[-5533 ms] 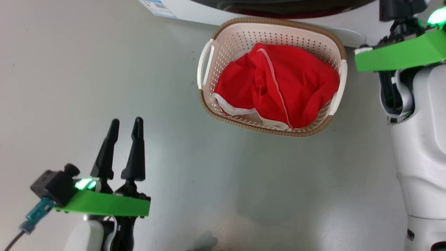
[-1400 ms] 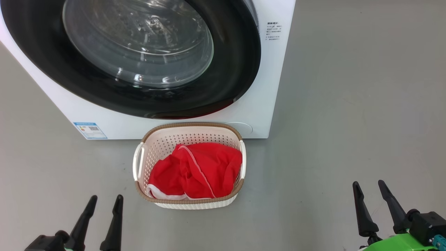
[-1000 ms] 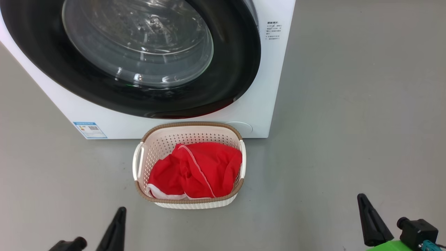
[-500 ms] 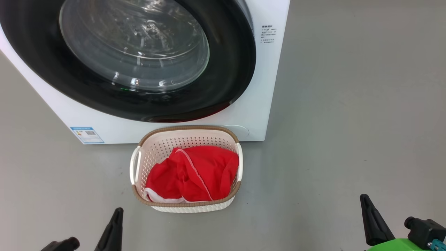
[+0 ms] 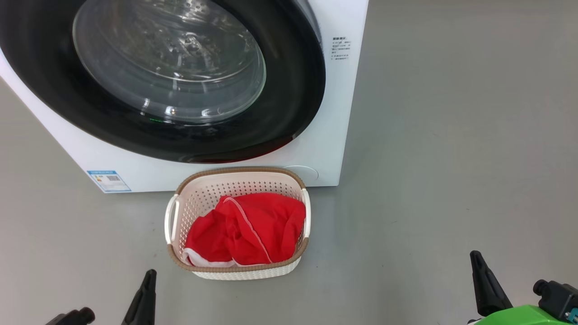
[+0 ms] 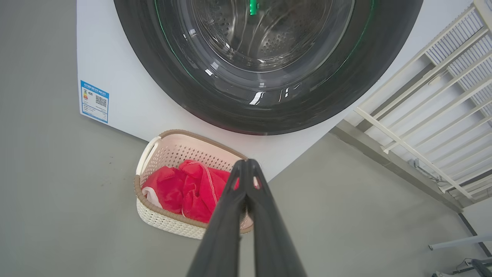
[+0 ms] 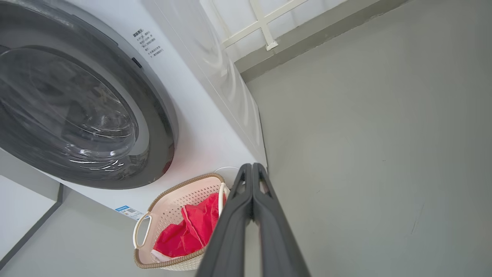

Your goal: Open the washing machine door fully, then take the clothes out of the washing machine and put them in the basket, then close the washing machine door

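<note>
Head camera looks steeply down; both wrist cameras face the same basket [image 5: 198,203] and washing machine [image 5: 325,135].

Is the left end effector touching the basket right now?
Apart. The head view shows bare grey floor between the left end effector and the basket.

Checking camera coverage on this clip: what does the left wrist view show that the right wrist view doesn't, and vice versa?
Left wrist: drum's perforations behind the washing machine door, shut left gripper. Right wrist: washing machine's side panel, printed text, shut right gripper. Both: that closed door, the basket, red clothes in it.
</note>
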